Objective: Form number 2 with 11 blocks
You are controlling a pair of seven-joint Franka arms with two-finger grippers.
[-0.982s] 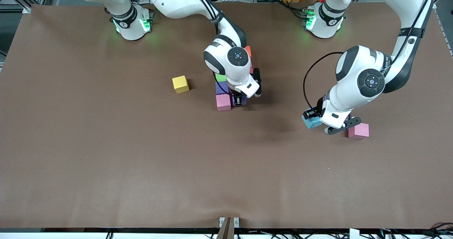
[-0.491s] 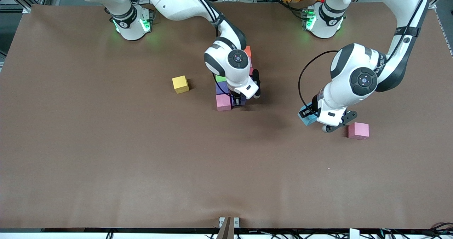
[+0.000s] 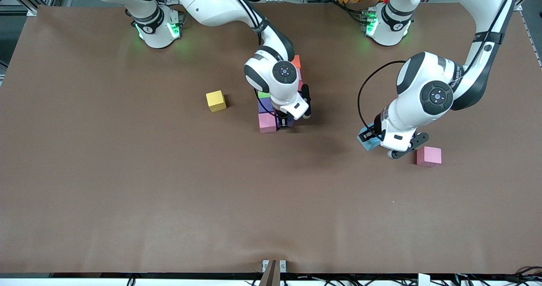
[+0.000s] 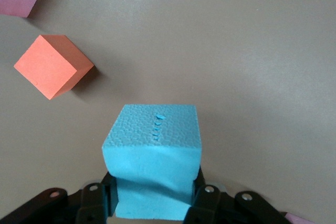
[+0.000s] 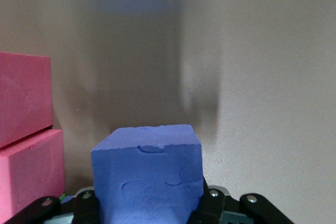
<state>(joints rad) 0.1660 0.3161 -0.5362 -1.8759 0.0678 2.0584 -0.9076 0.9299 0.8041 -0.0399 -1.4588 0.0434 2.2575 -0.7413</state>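
I see the partly built digit at mid-table as a tight cluster of small matte foam cubes, its long axis running from the robots' bases toward the front camera: a pink cube (image 3: 267, 122) at the near end, a purple cube (image 3: 264, 105) touching it just farther from the camera, then a green cube (image 3: 263, 94), with a sliver of an orange-red cube (image 3: 297, 61) at the end nearest the bases; the right arm covers the rest, so I cannot tell the full row count. The right gripper (image 3: 285, 121) sits low at the near end of that cluster, just beside the pink cube, its fingers pinching a dark blue cube (image 5: 148, 174) whose faces look square to the stacked pink faces in the right wrist view. A lone yellow cube (image 3: 216, 100) rests flat, apart from the cluster toward the right arm's end of the table. The left gripper (image 3: 372, 136) hangs over bare brown table (image 3: 127, 171) toward the left arm's end, fingers clamped on a light blue cube (image 4: 153, 156), which is turned slightly askew to the table edges. A second pink cube (image 3: 428, 156) lies just beside that gripper. The left wrist view also shows an orange cube (image 4: 52, 65) lying rotated on the table
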